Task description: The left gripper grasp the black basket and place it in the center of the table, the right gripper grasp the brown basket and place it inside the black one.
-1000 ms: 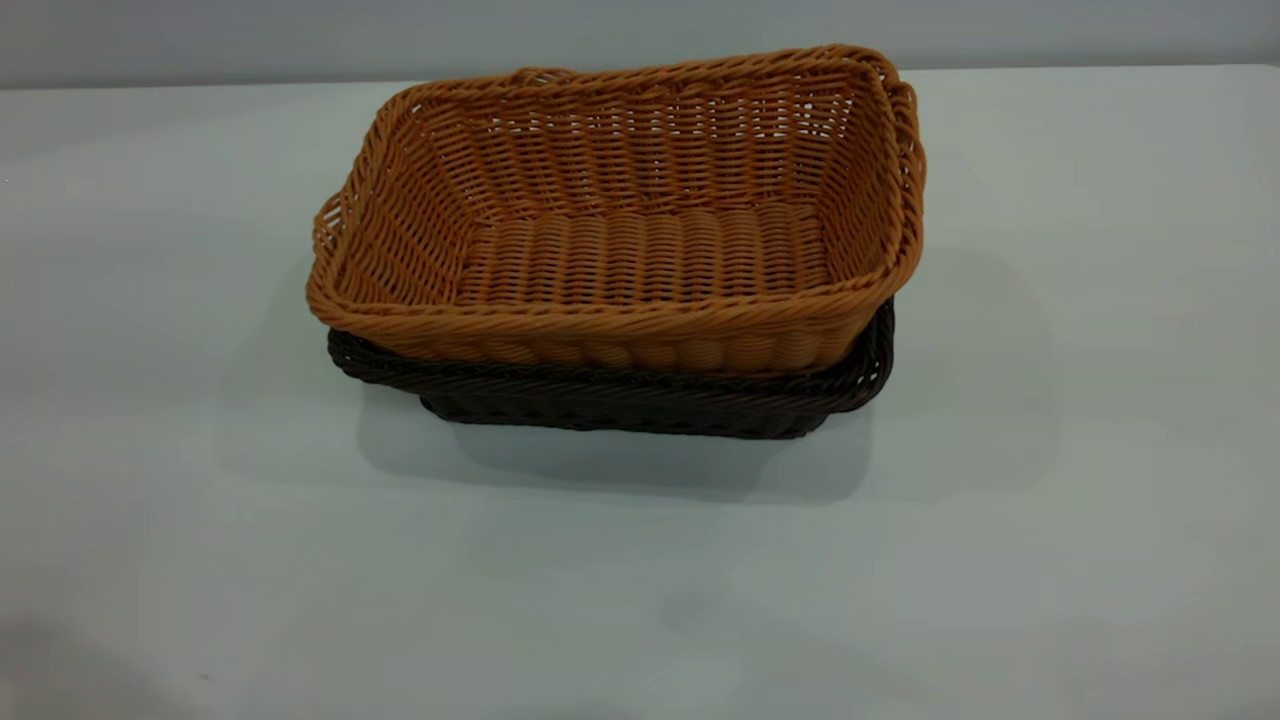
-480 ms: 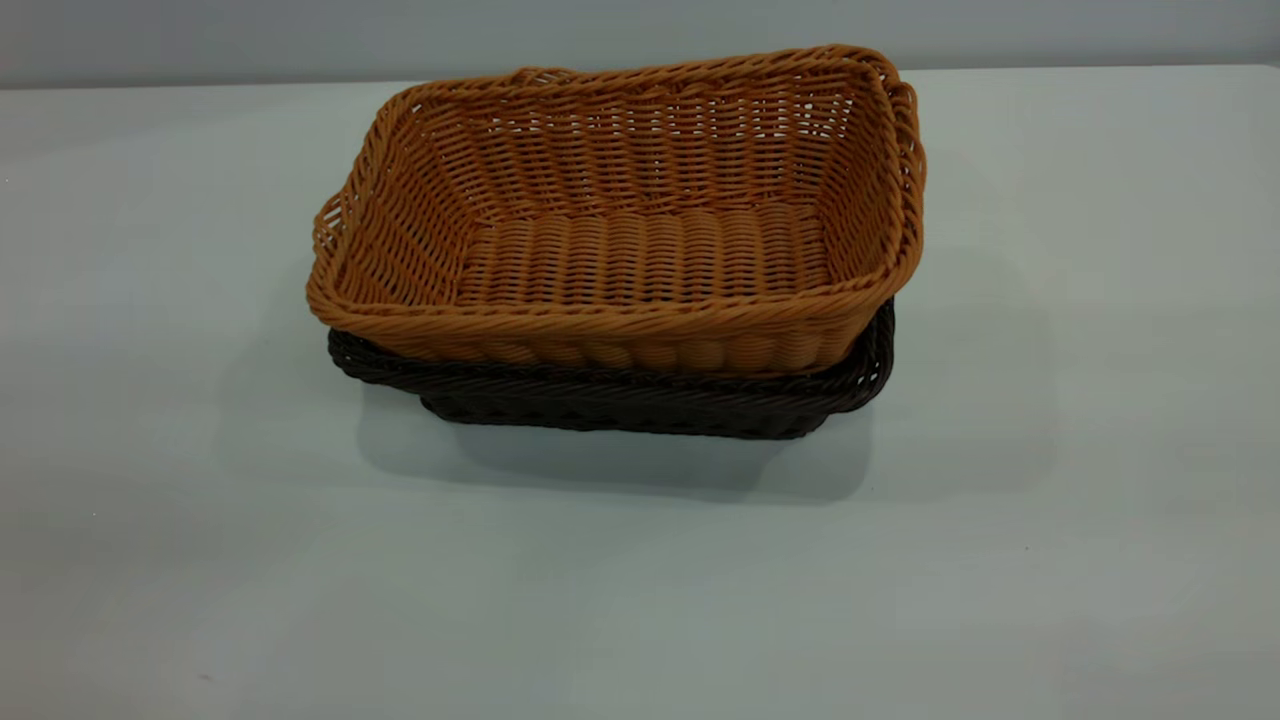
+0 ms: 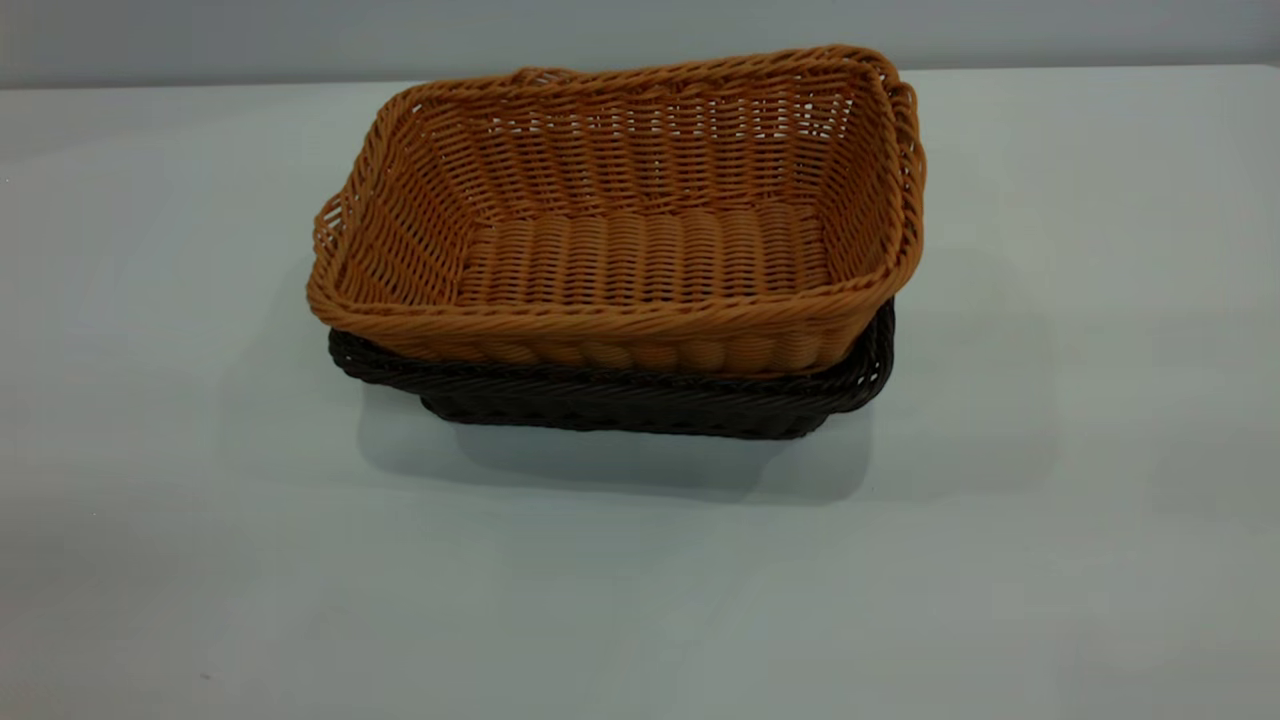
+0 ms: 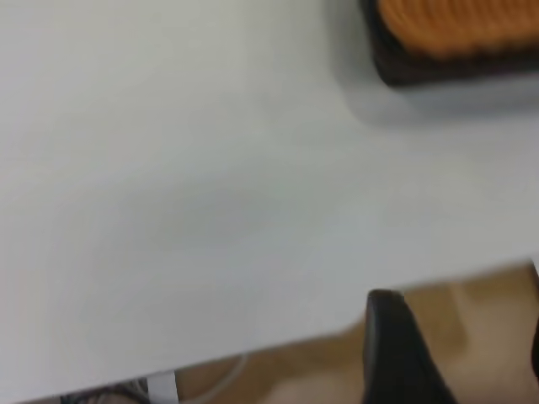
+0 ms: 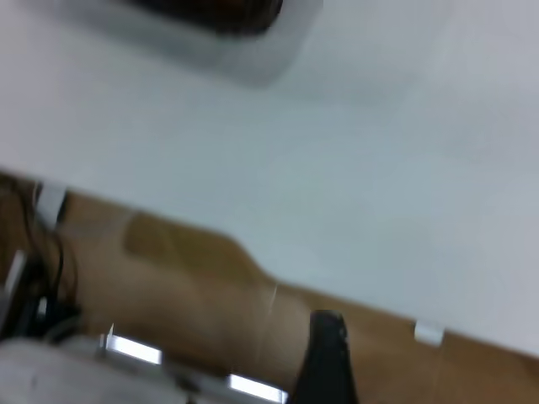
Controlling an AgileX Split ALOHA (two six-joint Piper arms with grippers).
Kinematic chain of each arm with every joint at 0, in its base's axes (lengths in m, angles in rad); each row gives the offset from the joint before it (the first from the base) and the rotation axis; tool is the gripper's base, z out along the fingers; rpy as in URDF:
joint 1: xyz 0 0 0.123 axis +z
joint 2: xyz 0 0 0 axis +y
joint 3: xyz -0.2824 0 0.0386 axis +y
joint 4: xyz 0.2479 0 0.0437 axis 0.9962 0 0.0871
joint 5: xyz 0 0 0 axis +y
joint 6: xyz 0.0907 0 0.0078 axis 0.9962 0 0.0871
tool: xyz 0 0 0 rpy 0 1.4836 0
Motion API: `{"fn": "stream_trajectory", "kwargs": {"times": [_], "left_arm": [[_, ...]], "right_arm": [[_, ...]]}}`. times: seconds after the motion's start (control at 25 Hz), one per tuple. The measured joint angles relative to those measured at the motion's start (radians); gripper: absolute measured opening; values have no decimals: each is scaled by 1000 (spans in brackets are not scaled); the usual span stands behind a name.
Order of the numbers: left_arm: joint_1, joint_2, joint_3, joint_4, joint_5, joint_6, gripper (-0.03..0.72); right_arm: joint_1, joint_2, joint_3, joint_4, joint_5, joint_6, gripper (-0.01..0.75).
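Observation:
The brown basket (image 3: 640, 250) sits nested inside the black basket (image 3: 620, 395) near the middle of the table (image 3: 640, 600). Only the black basket's rim and lower wall show beneath it. Neither gripper is in the exterior view. In the left wrist view, my left gripper (image 4: 461, 318) is open and empty, off the table's edge, far from the baskets (image 4: 455, 42). In the right wrist view, my right gripper (image 5: 429, 337) shows one dark finger (image 5: 327, 358) with wide free space beside it. It is empty and also off the table's edge. A corner of the black basket (image 5: 227, 13) shows far off.
Wooden floor (image 4: 295, 370) lies beyond the table's edge in the left wrist view. Cables and metal parts (image 5: 42, 286) lie on the floor in the right wrist view. A grey wall (image 3: 640, 30) stands behind the table.
The baskets have not moved. A faint shadow at the near left of the table still shows in the exterior view.

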Motion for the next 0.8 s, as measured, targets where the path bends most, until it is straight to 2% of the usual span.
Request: {"fn": "stream_trajectory", "kwargs": {"times": [0.2, 0.36, 0.48, 0.8], "left_arm": [[159, -79, 0, 0, 9, 0, 344], [246, -80, 0, -1, 9, 0, 344], [273, -80, 0, -1, 9, 0, 344], [273, -80, 0, -1, 9, 0, 344]], "right_arm": [[-96, -192, 0, 0, 6, 0, 544], [-154, -356, 0, 0, 13, 0, 544], [-167, -399, 0, 2, 24, 0, 544], [-167, -399, 3, 23, 31, 0, 544]]}}
